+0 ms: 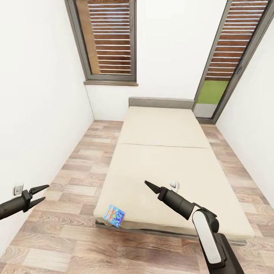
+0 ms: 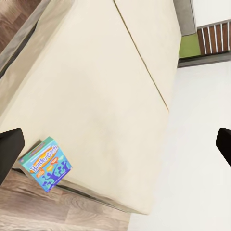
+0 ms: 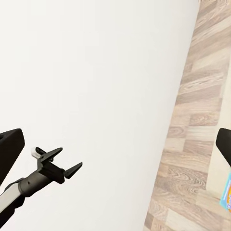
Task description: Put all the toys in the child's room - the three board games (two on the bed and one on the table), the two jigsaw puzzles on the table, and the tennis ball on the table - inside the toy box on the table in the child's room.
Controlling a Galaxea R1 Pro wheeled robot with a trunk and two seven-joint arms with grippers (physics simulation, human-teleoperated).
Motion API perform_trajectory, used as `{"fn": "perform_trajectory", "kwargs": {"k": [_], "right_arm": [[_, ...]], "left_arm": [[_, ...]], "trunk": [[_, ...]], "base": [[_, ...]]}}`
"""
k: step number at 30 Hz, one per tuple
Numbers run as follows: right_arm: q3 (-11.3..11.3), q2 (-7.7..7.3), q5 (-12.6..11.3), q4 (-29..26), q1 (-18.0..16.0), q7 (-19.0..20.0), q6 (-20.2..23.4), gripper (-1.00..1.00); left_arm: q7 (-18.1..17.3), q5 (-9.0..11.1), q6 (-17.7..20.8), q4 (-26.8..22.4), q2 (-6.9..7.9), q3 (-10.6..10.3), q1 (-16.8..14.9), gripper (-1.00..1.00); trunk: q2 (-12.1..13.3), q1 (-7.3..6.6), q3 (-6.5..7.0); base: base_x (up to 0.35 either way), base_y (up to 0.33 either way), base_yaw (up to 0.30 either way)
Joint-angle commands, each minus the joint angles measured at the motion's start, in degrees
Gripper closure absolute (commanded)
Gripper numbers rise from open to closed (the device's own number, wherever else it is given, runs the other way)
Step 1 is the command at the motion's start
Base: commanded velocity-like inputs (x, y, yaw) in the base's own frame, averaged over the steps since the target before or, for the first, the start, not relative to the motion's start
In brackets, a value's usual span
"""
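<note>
A small blue-teal board game (image 1: 114, 215) lies flat on the near left corner of the bed (image 1: 163, 152), a beige mattress on a dark frame. The box (image 2: 46, 163) also shows in the left wrist view, and its edge (image 3: 226, 196) in the right wrist view. My left gripper (image 1: 45, 191) hangs open over the floor, left of the bed and apart from the box. My right gripper (image 1: 148, 184) hovers over the mattress's near part, right of the box; its fingers (image 3: 10, 149) stand wide apart, holding nothing. The toy box, table, jigsaw puzzles and tennis ball are out of view.
The small white thing just beyond my right gripper is part of my own arm. White walls close in on the left and right. Wood-plank floor (image 1: 76, 179) runs along the bed's left side and in front of it. Two tall dark-framed windows (image 1: 110, 42) stand behind.
</note>
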Motion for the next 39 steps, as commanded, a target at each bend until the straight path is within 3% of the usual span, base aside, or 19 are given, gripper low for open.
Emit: {"fn": "perform_trajectory", "kwargs": {"k": [1, 39], "right_arm": [[-0.1, 0.04, -0.2, 0.0, 0.0, 0.0, 0.4, -1.00], [0.0, 0.11, -0.2, 0.0, 0.0, -0.1, 0.3, -1.00]], "left_arm": [[-0.1, 0.0, 0.3, 0.0, 0.01, 0.1, -0.1, -1.00], [-0.1, 0.0, 0.2, 0.0, -0.05, 0.1, -0.1, -1.00]], "trunk": [[-0.1, 0.03, 0.00], [-0.1, 0.03, 3.59]], "base": [[0.000, 0.000, 0.000], [0.000, 0.000, 0.000]]}}
